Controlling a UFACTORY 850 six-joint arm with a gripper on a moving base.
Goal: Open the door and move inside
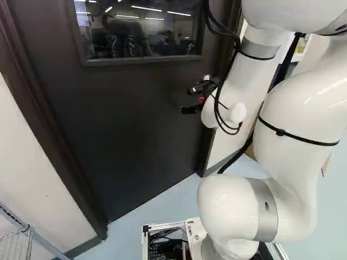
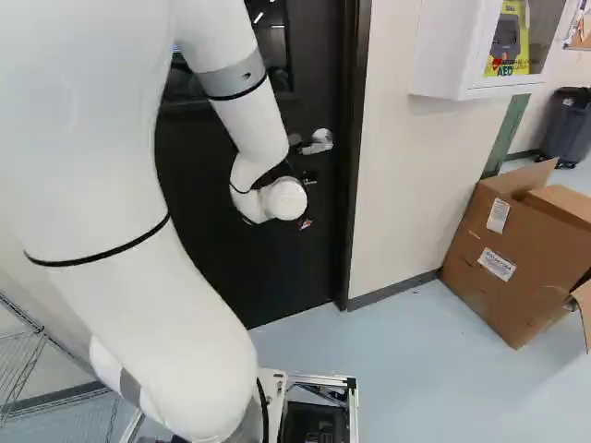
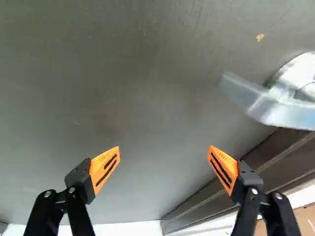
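Fingers [image 3: 104, 169] stand wide apart and grip nothing. The handle [image 3: 283, 112] is near the latch-side edge of the door [image 1: 124, 124], ahead of the fingers and off to one side, outside the gap between them. The door appears shut in its frame [image 2: 355, 185].

Caution: a straight advance would likely press the fingers into the door face; the cause would be the sideways offset. Overcorrection could drive one finger into the frame. Contact at the lever's free end alone could let it slip before the latch releases.

The right base view shows the handle's mount above the fingers, plus a box [image 2: 508, 268] beyond the latch-side edge. The left base view shows the door's opposite edge down to the floor; there the handle is probably the bright patch among the cables.
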